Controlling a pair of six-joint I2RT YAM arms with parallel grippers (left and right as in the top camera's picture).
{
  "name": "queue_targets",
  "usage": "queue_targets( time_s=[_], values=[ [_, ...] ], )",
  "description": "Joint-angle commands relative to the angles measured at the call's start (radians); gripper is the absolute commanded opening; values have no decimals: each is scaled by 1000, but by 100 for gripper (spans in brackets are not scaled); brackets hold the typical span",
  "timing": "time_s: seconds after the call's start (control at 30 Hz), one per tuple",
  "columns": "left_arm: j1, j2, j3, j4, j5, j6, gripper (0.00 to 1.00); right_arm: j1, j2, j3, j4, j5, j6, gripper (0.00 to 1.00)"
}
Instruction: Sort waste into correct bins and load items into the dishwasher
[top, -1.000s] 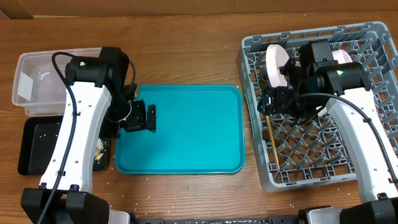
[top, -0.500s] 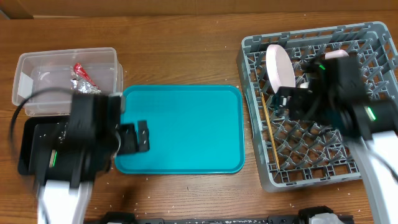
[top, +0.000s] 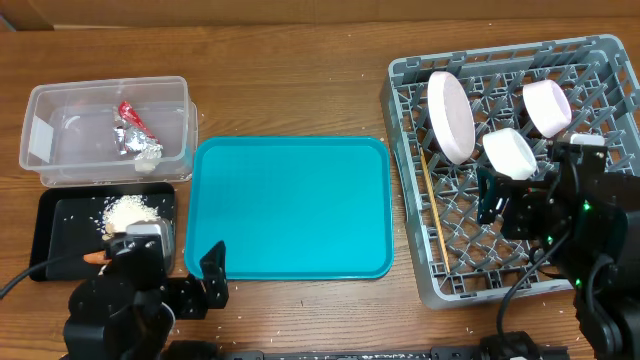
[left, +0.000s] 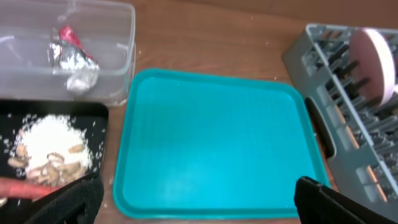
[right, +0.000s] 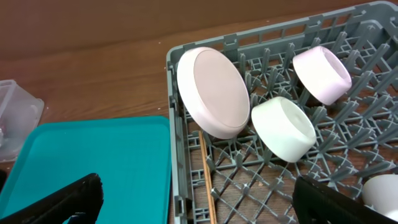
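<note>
Brown wooden tabletop (top: 300, 80) is carrying a sorting job that is looking all but finished, as both arms are hovering high at the near edge with nothing in their grasp: the left gripper (left: 199, 186) is showing its fingers spread wide over the bare teal tray (top: 290, 205), and the right gripper (right: 198, 183) is likewise gaping, empty, beside the grey dish rack (top: 400, 75). Red and silver wrappers (top: 133, 135) are lying inside the clear tub (top: 50, 100) at far left, while the pale food scraps (top: 128, 210) are heaping in the black tray (top: 60, 225) just in front of it, the orange carrot (left: 18, 188) resting at that tray's near edge, partly hidden under the left arm. Inside the rack, the plate (top: 450, 116) is leaning on edge between pegs, two bowls (top: 510, 153) are tilting just beside it, what appears to be the cup (right: 382, 194) is peeking in at the right wrist camera's corner, and the chopsticks (top: 432, 205) are lying along the left wall. Trouble, if any is coming, is likeliest to come from the arms themselves: a careless swing of the right one could be clipping the leaning plate or nudging the thin chopsticks through the lattice, and the left one, if lowered near the carrot and loose scraps, could be sweeping them off the shallow tray onto the table
</note>
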Motion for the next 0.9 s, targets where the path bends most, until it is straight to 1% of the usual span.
queue_targets(
  time_s=[0.0,0.2,0.33,0.87],
  values=[
    [-7,-8,-10,-38,-18,-7,100,1,3,-11,7,17,8,100],
    [-7,-8,-10,-115,-17,-7,100,1,11,-11,6,17,8,100],
    [-7,-8,-10,-137,-18,-7,100,1,15,-11,6,17,8,100],
    [-7,-8,-10,-137,-17,-7,100,1,-2,-15,4,18,6,100]
  ],
)
